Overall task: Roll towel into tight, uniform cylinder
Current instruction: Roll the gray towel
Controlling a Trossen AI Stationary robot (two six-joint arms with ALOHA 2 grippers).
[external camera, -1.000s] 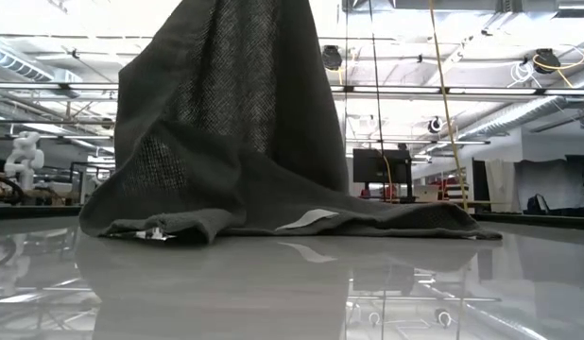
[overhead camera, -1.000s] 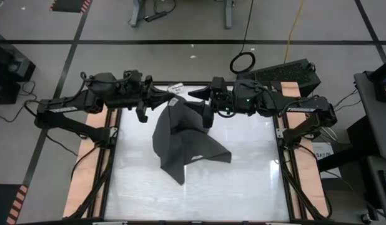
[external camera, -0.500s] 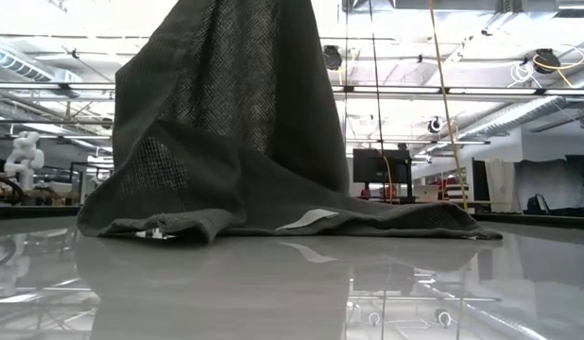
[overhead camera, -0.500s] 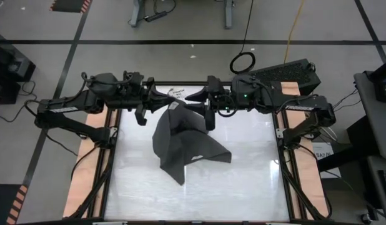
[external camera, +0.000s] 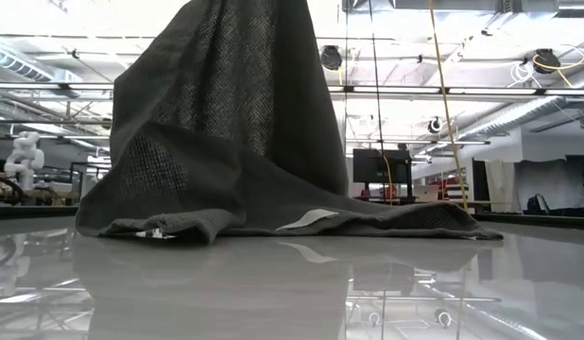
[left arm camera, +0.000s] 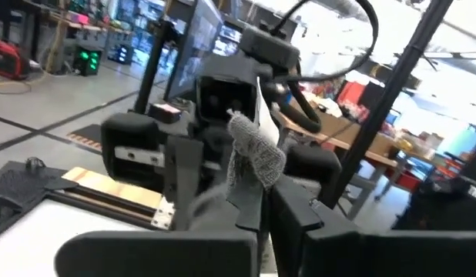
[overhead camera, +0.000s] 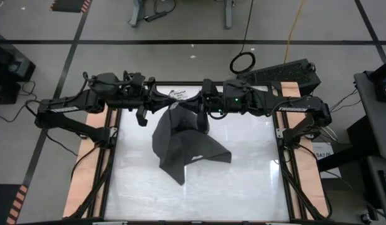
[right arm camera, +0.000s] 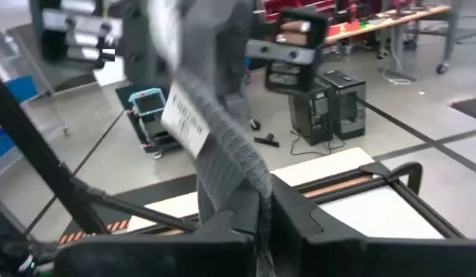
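The dark grey towel (overhead camera: 180,140) hangs from its raised top edge near the table's far edge. Its lower part (external camera: 273,222) lies crumpled on the white tabletop. A white tag (right arm camera: 184,115) sits at the raised edge. My left gripper (overhead camera: 166,100) is shut on that edge from the table's left. My right gripper (overhead camera: 194,102) is shut on it from the right, close beside the left one. Both point about level at each other. The low view shows only the cloth draping down, not the grippers. My left gripper pinches the towel's raised top edge (left arm camera: 252,165) between its two fingers, coming level from the table's left. A bunch of cloth sticks out past the fingertips; the rest hangs below, its lower end on the table. My right gripper pinches the same top edge (right arm camera: 249,181) between its two fingers, just beside the white tag, coming about level from the table's right. The cloth runs on past the fingertips toward the left gripper, and the rest hangs slack to the table.
The white tabletop (overhead camera: 243,181) has a black frame with wooden strips along the left and right sides. A black box-shaped case and a coiled cable (overhead camera: 242,62) lie on the floor beyond the far right corner.
My right gripper has moved toward the table's left, up to the towel's raised edge next to the left gripper, and has shut on it. The towel's hanging upper part has shifted slightly; its lower part has stayed on the table.
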